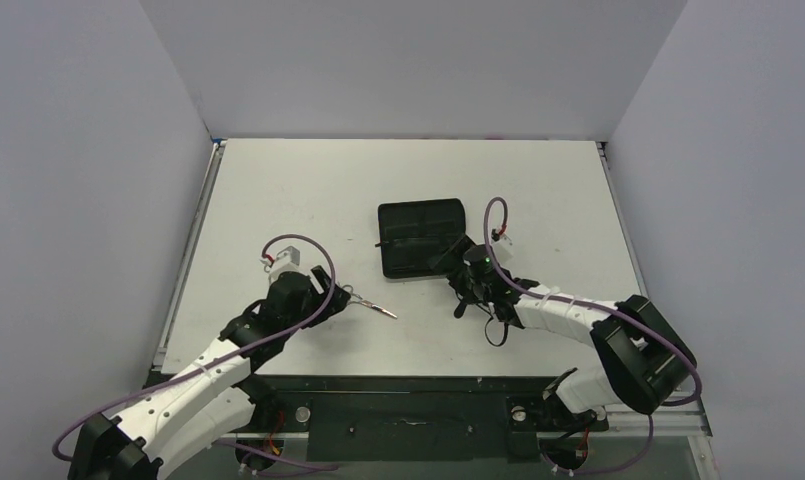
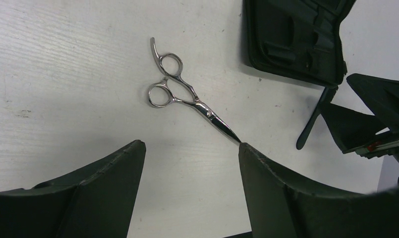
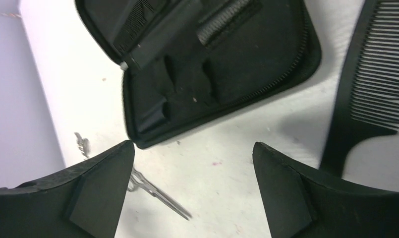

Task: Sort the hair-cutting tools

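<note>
The silver scissors (image 2: 202, 106) lie flat and closed on the white table, finger rings away from me and blade tip just at the tip of my left gripper's right finger. My left gripper (image 2: 190, 145) is open over bare table, just short of the scissors (image 1: 373, 305). The black comb (image 3: 375, 74) lies to the right of my right gripper (image 3: 192, 144), its thin handle (image 2: 311, 124) running alongside the right finger. That gripper is open with nothing between its fingers. The scissors (image 3: 157, 193) show behind its left finger.
A flat black zip case (image 1: 418, 235) lies open mid-table, just beyond the right gripper, with dark pockets inside (image 3: 212, 74). Grey walls enclose the table on three sides. Purple cables loop off both wrists.
</note>
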Action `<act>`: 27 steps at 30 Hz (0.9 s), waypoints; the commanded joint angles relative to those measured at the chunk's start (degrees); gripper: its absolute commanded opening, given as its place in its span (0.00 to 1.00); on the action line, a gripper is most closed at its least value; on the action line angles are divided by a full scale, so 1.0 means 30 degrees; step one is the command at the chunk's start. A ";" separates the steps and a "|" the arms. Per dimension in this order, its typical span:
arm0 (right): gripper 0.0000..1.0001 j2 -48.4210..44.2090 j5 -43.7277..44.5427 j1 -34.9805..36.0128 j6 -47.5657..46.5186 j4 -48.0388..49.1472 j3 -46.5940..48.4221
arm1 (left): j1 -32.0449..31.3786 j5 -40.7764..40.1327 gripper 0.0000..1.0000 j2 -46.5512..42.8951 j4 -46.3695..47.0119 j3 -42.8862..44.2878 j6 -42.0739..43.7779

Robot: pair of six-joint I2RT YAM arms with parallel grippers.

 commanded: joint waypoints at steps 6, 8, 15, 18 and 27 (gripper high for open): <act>0.77 0.3299 0.0325 -0.0200 0.2341 0.4099 0.0932 | -0.0098 -0.0568 0.67 -0.1097 -0.0466 -0.0079 -0.0167; 0.73 0.4144 0.0121 -0.0272 0.2548 0.4342 0.1275 | -0.0094 -0.0566 0.67 -0.1275 -0.0512 -0.0138 -0.0162; 0.48 0.5156 0.0529 -0.0631 0.2571 0.5352 0.1257 | -0.0068 -0.0707 0.67 -0.1681 -0.0811 -0.0293 -0.0119; 0.32 0.5000 0.0384 -0.1042 0.1903 0.5266 0.1066 | -0.0058 -0.0740 0.67 -0.1789 -0.0843 -0.0389 -0.0117; 0.00 0.4603 -0.3178 -0.3743 -0.2759 0.3120 0.1556 | -0.0072 -0.0720 0.67 -0.1705 -0.0611 -0.0626 -0.0134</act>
